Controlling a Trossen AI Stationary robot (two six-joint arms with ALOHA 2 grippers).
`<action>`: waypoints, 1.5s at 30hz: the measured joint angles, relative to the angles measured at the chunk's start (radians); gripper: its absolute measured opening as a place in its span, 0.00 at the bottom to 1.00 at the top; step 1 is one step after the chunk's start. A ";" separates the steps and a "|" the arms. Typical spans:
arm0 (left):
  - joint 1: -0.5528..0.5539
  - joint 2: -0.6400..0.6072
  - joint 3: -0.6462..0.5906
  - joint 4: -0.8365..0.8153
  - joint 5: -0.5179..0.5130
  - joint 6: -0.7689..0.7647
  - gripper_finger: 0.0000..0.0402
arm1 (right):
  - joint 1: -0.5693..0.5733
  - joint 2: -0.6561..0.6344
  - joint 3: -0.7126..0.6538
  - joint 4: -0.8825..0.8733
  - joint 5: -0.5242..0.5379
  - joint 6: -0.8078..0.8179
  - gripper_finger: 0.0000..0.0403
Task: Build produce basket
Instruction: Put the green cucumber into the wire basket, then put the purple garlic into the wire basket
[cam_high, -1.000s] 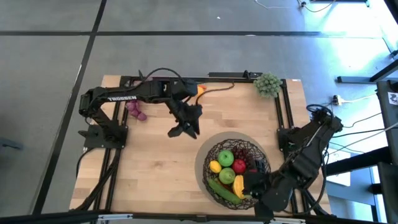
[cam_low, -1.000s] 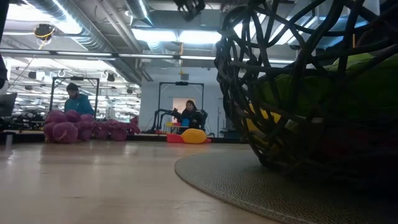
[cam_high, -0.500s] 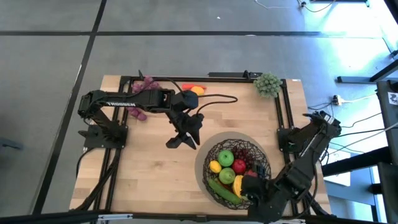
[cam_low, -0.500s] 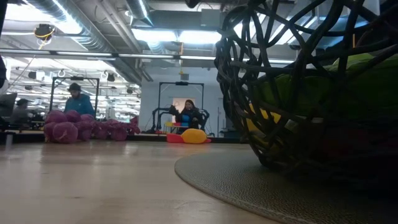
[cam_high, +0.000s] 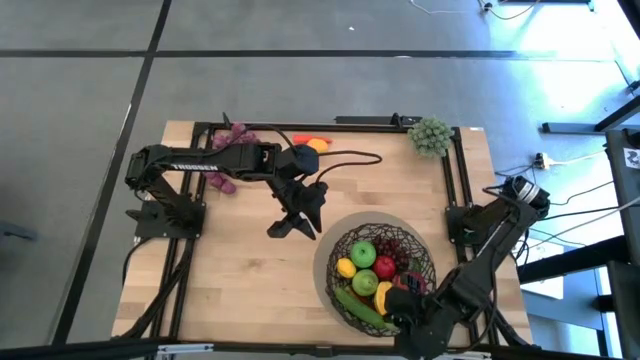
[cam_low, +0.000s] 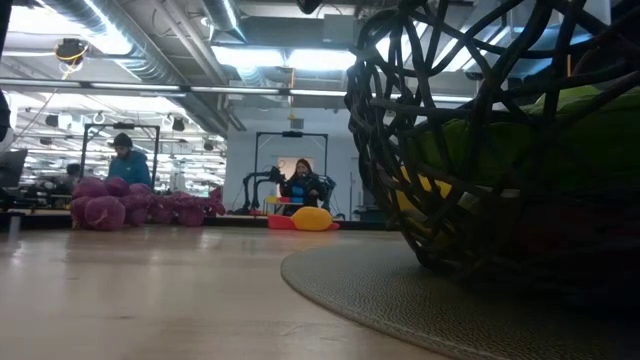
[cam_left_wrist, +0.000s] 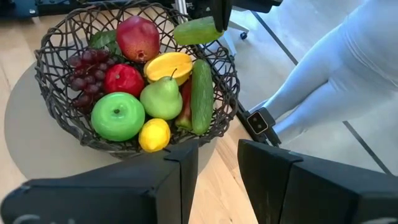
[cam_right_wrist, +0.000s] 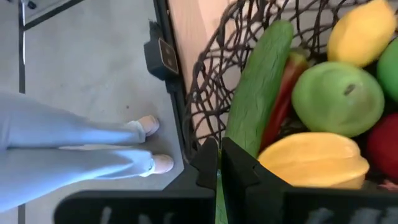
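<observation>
The basket (cam_high: 378, 268) of dark woven twigs stands on a round grey mat at the near right. It holds a green apple (cam_left_wrist: 117, 116), a red apple, a lemon, a pear, a cucumber (cam_left_wrist: 202, 93), red grapes and other pieces. My right gripper (cam_high: 398, 297) is at the basket's near right rim, shut on a flat light-green piece (cam_left_wrist: 196, 30). My left gripper (cam_high: 293, 222) is open and empty above the table, left of the basket and facing it. My right gripper pinches the light-green piece between its two fingers; only a thin green edge (cam_right_wrist: 217, 186) shows in the gap. In the left wrist view the piece sticks out sideways from the fingers, lifted clear above the basket's rim. Which part is held is hidden by the fingers.
Purple grapes (cam_high: 222, 180) lie at the far left, with more (cam_high: 237, 133) at the far edge. An orange and yellow piece (cam_high: 315, 145) lies beside them. A green bunch (cam_high: 430, 135) sits at the far right corner. A person's legs (cam_right_wrist: 62, 149) stand by the near right corner.
My left arm has swung a little toward the near edge, uncovering the purple grapes and the orange and yellow piece at the far edge, then kept still. My right arm's forearm has shifted toward the near edge, while its gripper stays at the basket's rim.
</observation>
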 joint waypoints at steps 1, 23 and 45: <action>0.000 0.000 0.000 0.000 0.000 -0.001 0.26 | 0.000 -0.002 -0.014 0.010 -0.007 0.000 0.00; 0.000 0.000 0.000 0.000 -0.032 -0.011 0.26 | -0.036 -0.003 -0.074 0.019 -0.086 -0.005 0.15; 0.087 0.000 0.000 -0.017 -0.014 0.030 0.26 | -0.048 -0.003 0.178 -0.256 0.037 -0.031 0.28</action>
